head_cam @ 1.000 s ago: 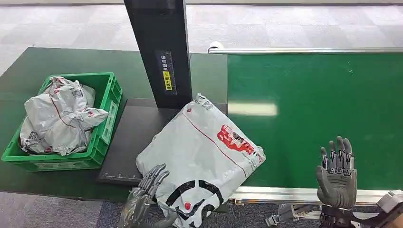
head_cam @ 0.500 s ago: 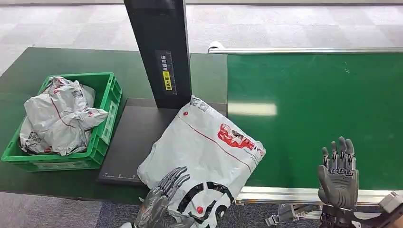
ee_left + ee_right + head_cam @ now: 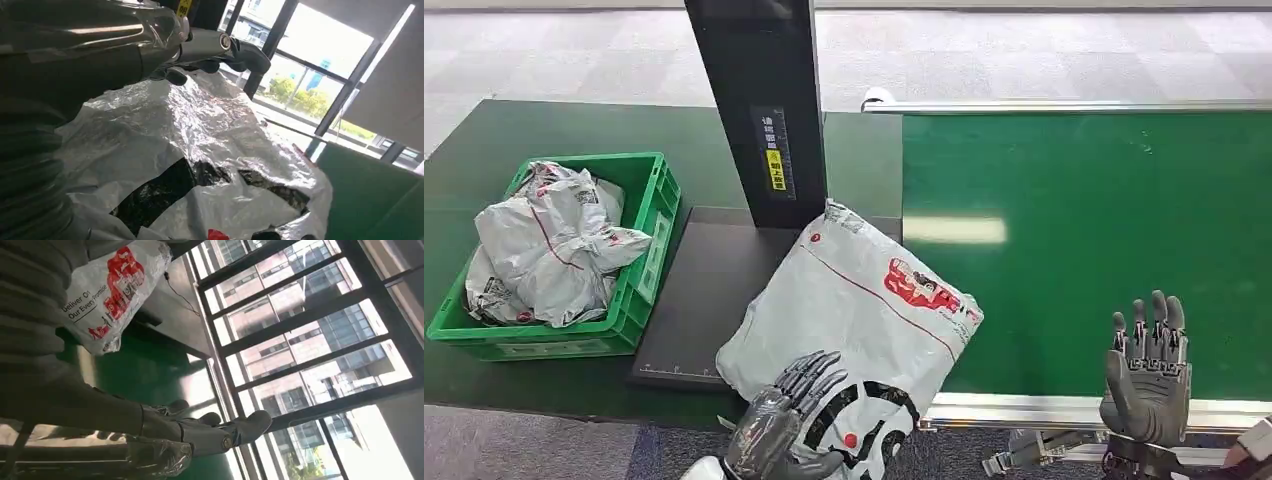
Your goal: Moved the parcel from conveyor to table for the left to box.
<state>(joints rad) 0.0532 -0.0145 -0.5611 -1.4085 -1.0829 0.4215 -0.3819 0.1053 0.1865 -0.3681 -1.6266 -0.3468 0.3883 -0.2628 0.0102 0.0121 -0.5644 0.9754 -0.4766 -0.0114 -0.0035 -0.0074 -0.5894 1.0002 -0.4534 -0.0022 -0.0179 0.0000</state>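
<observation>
Parcel: large grey-white plastic mailer bag with red and black print point(image 3: 854, 320), lying tilted across the black platform's right edge and the near left corner of the green conveyor belt point(image 3: 1084, 220), its near end hanging past the near edge.
Left hand point(image 3: 789, 425): fingers lie flat on the parcel's near end, thumb over it too; whether it grips, I cannot tell.
Right hand point(image 3: 1146, 375): released, fingers apart and upright, at the belt's near edge, well apart from the parcel.
Platform: flat black scanner base point(image 3: 699, 300) with a black upright column point(image 3: 764, 110), on the dark green table point(image 3: 484, 150).
Box: green plastic crate point(image 3: 649, 215) at the table's left side, holding crumpled grey mailer bags point(image 3: 549, 245).
</observation>
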